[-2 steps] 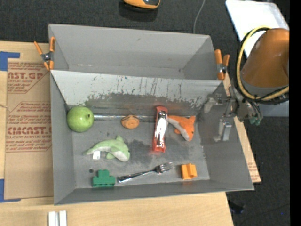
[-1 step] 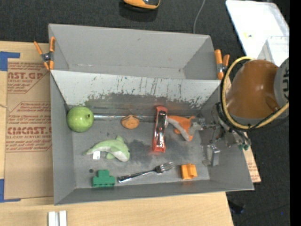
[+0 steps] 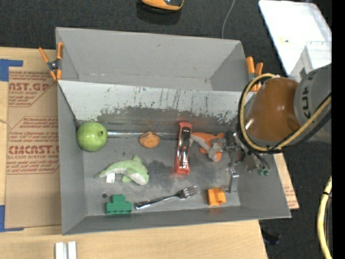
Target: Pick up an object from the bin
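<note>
**Arm low at the bin's right end**
Your arm [image 3: 269,115] comes in from the right, wrist dipped close to the floor of the bin [image 3: 135,53]. You can't tell whether the jaws are released or clenched. They sit just beside the orange-and-grey tool [image 3: 207,142], with the small orange block [image 3: 216,197] near, towards the front wall.

Dark surface [image 3: 32,7], pale wooden tabletop [image 3: 161,244]

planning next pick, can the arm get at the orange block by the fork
Probably yes: the orange block lies bare, just beside the end effector, with the fork clear of it.
</note>
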`<state>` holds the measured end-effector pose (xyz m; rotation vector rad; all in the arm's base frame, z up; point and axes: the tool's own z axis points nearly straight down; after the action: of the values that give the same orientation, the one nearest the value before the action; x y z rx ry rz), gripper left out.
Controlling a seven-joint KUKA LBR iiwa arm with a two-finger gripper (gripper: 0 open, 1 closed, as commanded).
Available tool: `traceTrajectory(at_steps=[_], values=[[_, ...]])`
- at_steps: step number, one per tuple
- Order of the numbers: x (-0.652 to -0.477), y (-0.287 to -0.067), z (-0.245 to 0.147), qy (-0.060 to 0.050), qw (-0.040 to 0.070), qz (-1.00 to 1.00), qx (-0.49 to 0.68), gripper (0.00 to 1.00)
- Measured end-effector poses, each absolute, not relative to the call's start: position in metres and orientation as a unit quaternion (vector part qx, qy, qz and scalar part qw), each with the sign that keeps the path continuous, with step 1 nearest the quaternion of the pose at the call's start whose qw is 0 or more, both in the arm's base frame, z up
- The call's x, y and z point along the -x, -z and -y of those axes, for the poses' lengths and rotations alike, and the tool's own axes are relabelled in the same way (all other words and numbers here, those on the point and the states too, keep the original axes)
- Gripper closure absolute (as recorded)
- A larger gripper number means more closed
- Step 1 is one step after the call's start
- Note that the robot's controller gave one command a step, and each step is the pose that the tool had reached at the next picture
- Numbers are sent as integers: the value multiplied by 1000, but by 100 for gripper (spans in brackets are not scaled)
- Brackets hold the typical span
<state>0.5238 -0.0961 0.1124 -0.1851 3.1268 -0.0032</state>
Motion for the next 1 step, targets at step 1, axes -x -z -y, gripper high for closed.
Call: traceTrajectory(at_steps=[1], values=[[-534,-82,42,0,1,-996,88,0]])
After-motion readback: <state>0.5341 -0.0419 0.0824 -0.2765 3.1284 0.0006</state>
